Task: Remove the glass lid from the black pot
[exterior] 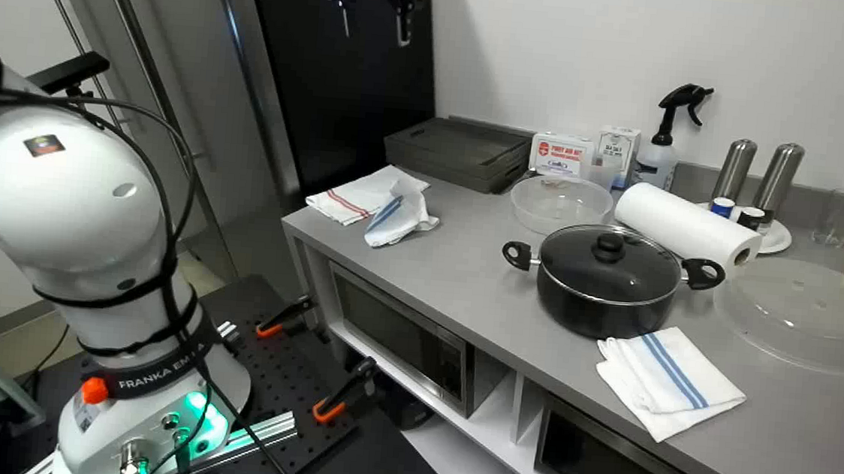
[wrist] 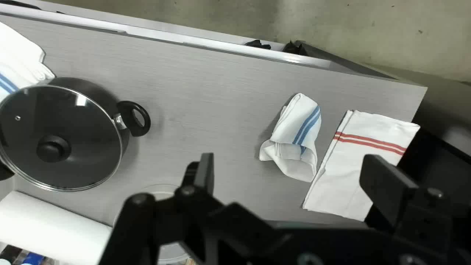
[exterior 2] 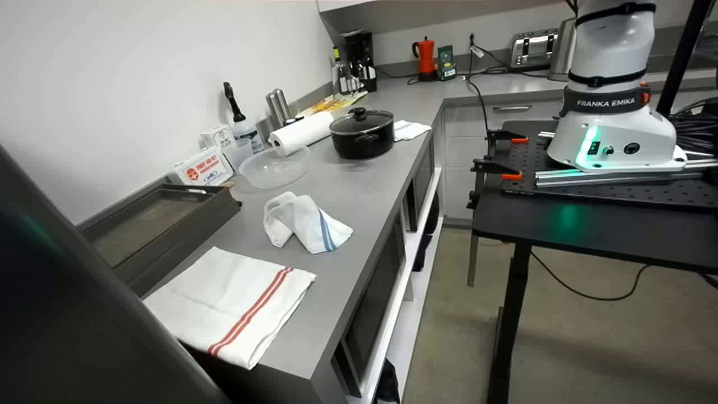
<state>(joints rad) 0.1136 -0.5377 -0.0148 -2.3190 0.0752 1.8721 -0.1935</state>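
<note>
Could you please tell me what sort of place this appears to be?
Most likely a kitchen: a toaster and a red moka pot stand on the counter, along with a black pot under its glass lid.

I can read FRANKA EMIKA on the robot arm (exterior 2: 608, 102), FIRST AID on a box (exterior: 560, 156), SEA SALT on a carton (exterior: 618, 145).
</note>
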